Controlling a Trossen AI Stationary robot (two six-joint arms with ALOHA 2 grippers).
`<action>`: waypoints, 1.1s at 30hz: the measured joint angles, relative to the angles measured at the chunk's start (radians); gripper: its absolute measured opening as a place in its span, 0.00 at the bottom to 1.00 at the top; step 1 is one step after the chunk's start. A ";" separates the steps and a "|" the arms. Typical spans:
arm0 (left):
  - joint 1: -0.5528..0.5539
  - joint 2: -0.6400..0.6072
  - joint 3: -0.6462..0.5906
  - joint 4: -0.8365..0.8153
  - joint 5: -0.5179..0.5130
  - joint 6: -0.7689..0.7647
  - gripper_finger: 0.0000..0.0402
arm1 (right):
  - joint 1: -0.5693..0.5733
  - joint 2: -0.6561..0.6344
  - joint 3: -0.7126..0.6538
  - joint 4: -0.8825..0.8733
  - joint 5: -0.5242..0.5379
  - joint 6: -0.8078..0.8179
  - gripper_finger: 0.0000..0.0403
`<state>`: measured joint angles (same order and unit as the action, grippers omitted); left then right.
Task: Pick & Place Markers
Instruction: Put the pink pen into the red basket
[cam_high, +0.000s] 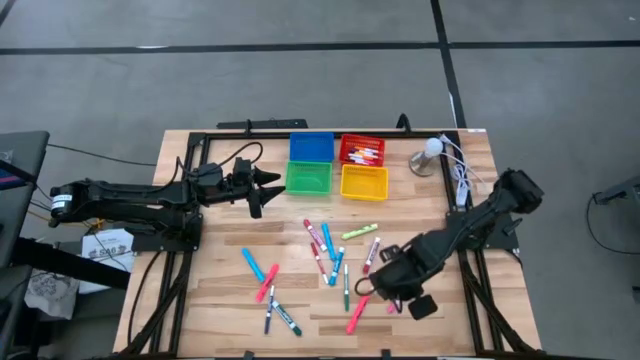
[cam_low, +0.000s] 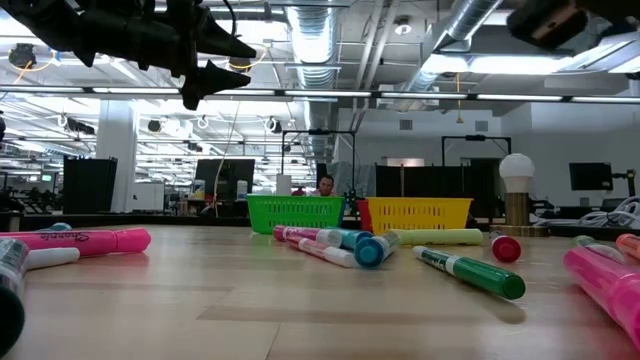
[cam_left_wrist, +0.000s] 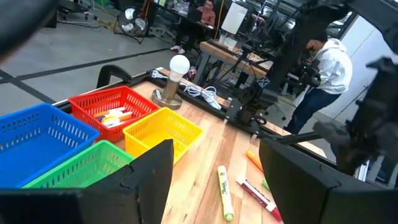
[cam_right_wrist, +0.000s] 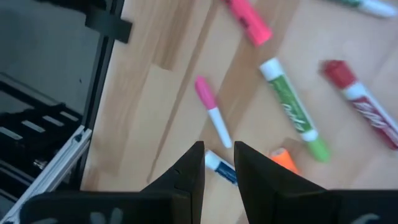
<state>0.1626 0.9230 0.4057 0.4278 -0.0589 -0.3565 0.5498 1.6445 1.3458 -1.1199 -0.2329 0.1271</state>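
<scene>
Right tool (cam_right_wrist: 217, 163) hangs low over the worktop's (cam_high: 220, 300) right front patch of loose markers (cam_high: 335, 262), jaws narrow with nothing between them. A pink-capped white marker (cam_right_wrist: 212, 109) lies just ahead of its tips, long axis roughly in line with the gap. Left tool (cam_high: 268, 187) waits wide open, empty, by the green bin (cam_high: 308, 177), so the right arm's much nearer.

Two dark, matte six-joint arms — black cables looped along them — each ending in two flat, tapered black fingers
</scene>
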 joint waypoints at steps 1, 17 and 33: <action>0.000 0.000 0.000 0.000 0.000 0.000 0.59 | 0.008 0.013 0.000 0.007 0.000 0.004 0.19; 0.000 0.000 0.000 0.000 0.000 0.000 0.59 | 0.055 0.078 -0.022 0.164 0.007 0.041 0.48; 0.000 0.000 0.000 0.000 0.000 0.000 0.59 | 0.099 0.079 -0.229 0.323 0.049 0.059 0.51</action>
<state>0.1623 0.9230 0.4057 0.4278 -0.0586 -0.3563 0.6490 1.7233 1.1170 -0.7969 -0.1841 0.1864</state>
